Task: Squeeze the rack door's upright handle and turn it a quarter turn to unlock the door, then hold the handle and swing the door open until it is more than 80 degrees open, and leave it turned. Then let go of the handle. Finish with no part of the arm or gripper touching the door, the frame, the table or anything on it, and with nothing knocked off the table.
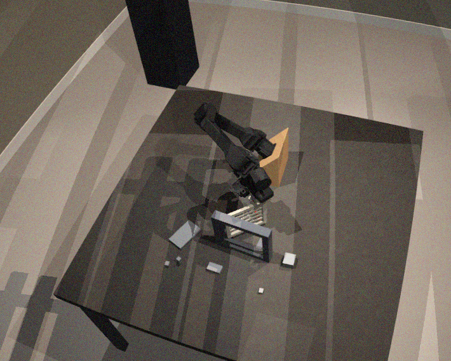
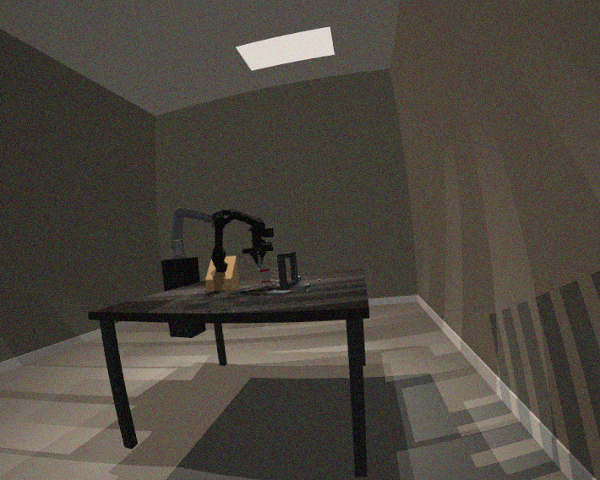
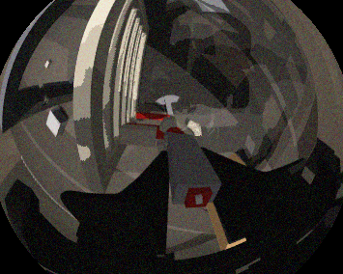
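The end effector [image 1: 253, 198] [image 2: 259, 264] [image 3: 183, 153] is clamping on the upright handle [image 3: 191, 156], and the wrist view is showing the grey grip sitting between the dark fingers, its red end facing the camera. The slatted door [image 1: 239, 212] [image 2: 264, 270] [image 3: 92, 87] is standing swung out from the grey frame [image 1: 241, 224] [image 2: 281, 270] [image 3: 10, 92], on the arm's side, its pale bars catching the light! The exact angle is staying impossible to tell from here. The frame is standing upright on the table [image 1: 354, 232] [image 2: 228, 315] [image 3: 138, 159], and the black arm [image 1: 216, 135] [image 2: 218, 237] is arching over and reaching down to the door. Beside the arm, an orange block [image 1: 282, 159] [image 2: 231, 268] [image 3: 217, 227] is showing its slanted shape. Over by the frame, a flat grey plate [image 1: 183, 234] [image 2: 280, 291] is lying near one post, while a white block [image 1: 289, 258] [image 3: 54, 123] is resting near the other. Farther out, a smaller grey block [image 1: 214, 267] is lying on the far side of the frame from the arm, and two tiny cubes [image 1: 167, 263] are sitting near each other
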Motion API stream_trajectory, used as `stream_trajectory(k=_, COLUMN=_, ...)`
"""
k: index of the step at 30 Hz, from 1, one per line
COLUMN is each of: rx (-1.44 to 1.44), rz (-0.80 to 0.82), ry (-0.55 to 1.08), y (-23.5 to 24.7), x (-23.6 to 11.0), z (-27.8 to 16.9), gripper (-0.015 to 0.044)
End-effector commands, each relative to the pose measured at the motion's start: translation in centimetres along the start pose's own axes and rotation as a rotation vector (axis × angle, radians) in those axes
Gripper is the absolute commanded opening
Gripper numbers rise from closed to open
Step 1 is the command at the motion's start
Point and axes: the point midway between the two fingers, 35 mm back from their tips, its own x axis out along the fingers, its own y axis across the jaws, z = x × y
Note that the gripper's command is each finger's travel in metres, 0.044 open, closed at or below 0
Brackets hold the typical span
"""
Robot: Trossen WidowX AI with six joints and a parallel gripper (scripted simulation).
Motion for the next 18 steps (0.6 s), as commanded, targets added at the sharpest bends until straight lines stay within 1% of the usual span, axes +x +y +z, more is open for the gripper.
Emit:
stream_trajectory(k=1, rx=-0.068, rz=-0.001, ry=-0.003, y=-1.1, x=0.0, z=0.2, gripper=0.0011)
stream_trajectory(k=18, rx=-0.337, rz=-0.003, ry=-0.003, y=-5.1, x=0.0, z=1.7, gripper=0.0011)
